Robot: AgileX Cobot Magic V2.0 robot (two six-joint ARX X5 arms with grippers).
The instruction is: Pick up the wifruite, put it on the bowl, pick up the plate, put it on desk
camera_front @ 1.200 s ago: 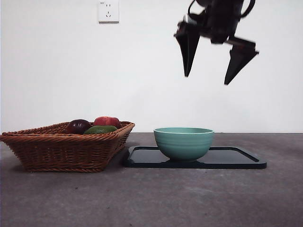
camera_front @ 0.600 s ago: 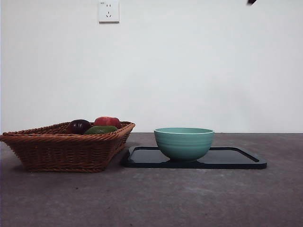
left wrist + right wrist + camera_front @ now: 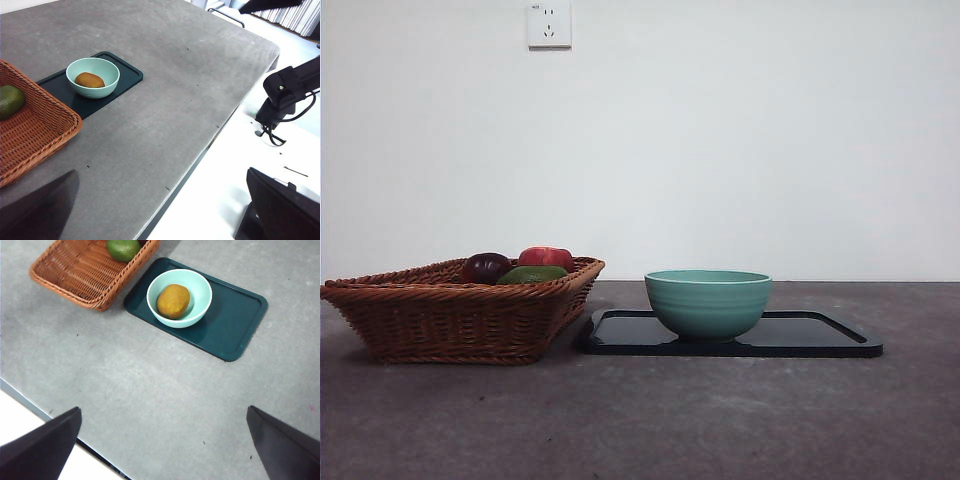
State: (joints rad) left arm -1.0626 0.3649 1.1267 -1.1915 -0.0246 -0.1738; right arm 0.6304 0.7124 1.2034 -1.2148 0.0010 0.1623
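The brownish-orange wifruite (image 3: 173, 301) lies inside the mint-green bowl (image 3: 202, 287), also seen as the wifruite (image 3: 90, 79) in the bowl (image 3: 100, 92). The front view shows only the bowl (image 3: 708, 300); its wall hides the fruit. The bowl stands on the plate (image 3: 235, 325), a dark rectangular tray (image 3: 820, 335) (image 3: 125, 75) on the desk (image 3: 720, 420). My right gripper (image 3: 162, 450) is open, high above the desk's near part, holding nothing. My left gripper (image 3: 160, 220) is open and far off to the side. Neither shows in the front view.
A wicker basket (image 3: 450, 320) (image 3: 80, 275) (image 3: 30, 135) sits against the plate's side. It holds a green fruit (image 3: 532, 274), a dark purple one (image 3: 485, 266) and a red one (image 3: 546, 257). The desk edge (image 3: 30, 405) runs close under my right gripper.
The open gripper that hung above the bowl has risen out of the front view. Bowl, plate and basket have not moved.
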